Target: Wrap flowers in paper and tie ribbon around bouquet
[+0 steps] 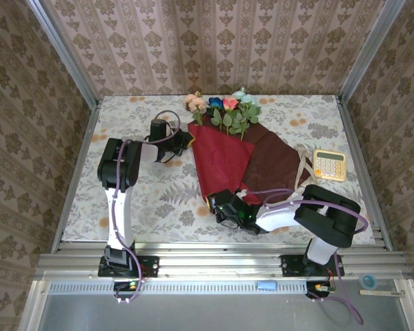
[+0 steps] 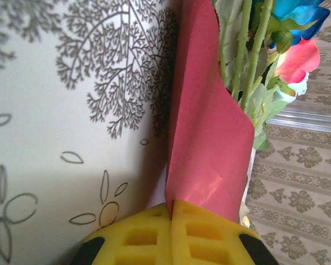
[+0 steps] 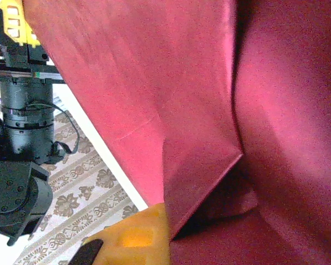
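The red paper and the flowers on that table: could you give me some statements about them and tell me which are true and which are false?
1. The left fingers pinch an edge of the paper. True.
2. The flowers have their heads at the paper's near tip. False: the heads are at the paper's far end.
3. A yellow calculator sits to the right of the paper. True.
4. The ribbon is tied around the paper. False: it lies loose beside the paper, near the calculator.
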You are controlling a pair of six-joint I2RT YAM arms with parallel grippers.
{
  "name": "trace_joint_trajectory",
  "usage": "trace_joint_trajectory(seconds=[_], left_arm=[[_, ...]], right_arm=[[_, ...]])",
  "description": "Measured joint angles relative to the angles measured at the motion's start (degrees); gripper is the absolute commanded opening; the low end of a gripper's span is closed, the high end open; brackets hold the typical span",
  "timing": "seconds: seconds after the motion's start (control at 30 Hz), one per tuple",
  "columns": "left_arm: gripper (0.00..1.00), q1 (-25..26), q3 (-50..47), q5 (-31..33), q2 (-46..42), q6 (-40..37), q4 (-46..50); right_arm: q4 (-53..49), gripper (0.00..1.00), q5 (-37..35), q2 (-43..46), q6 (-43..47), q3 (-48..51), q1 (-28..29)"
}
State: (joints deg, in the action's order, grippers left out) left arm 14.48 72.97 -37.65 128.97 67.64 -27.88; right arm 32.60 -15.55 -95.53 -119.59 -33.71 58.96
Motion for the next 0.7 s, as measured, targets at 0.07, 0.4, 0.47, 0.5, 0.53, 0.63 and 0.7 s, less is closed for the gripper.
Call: trace_joint_trajectory(seconds=[0.07, 0.4, 0.47, 0.5, 0.53, 0.63, 0.7], left_arm=[[0.34, -0.1, 1.0, -0.2, 0.0, 0.0, 0.3], [0.41, 0.6, -12.0, 7.6, -17.3, -4.4, 16.6], [0.40, 2.4, -14.6, 8.5, -22.9, -6.0, 21.7], [0.39, 3.9, -15.8, 8.6, -25.8, -6.6, 23.9], [0.38, 5.8, -16.7, 8.5, -28.5, -7.3, 26.1], [0.36, 12.2, -18.4, 7.0, -32.6, -7.8, 29.5], [0.34, 17.6, -19.8, 5.7, -33.4, -7.7, 30.6]], right_arm=[[-0.3, 0.00, 1.2, -0.1, 0.0, 0.0, 0.0], [-18.1, 0.57, 14.4, -0.2, 0.0, -7.3, -2.3], [-26.4, 0.59, 16.5, 1.9, 0.0, -9.6, -4.0], [-30.9, 0.60, 17.4, 3.5, 0.2, -11.0, -5.0], [-34.9, 0.61, 18.1, 4.9, 0.9, -12.2, -6.1], [-45.3, 0.61, 19.1, 9.2, 4.4, -16.0, -9.2], [-51.6, 0.62, 19.3, 12.1, 8.2, -18.3, -11.6]])
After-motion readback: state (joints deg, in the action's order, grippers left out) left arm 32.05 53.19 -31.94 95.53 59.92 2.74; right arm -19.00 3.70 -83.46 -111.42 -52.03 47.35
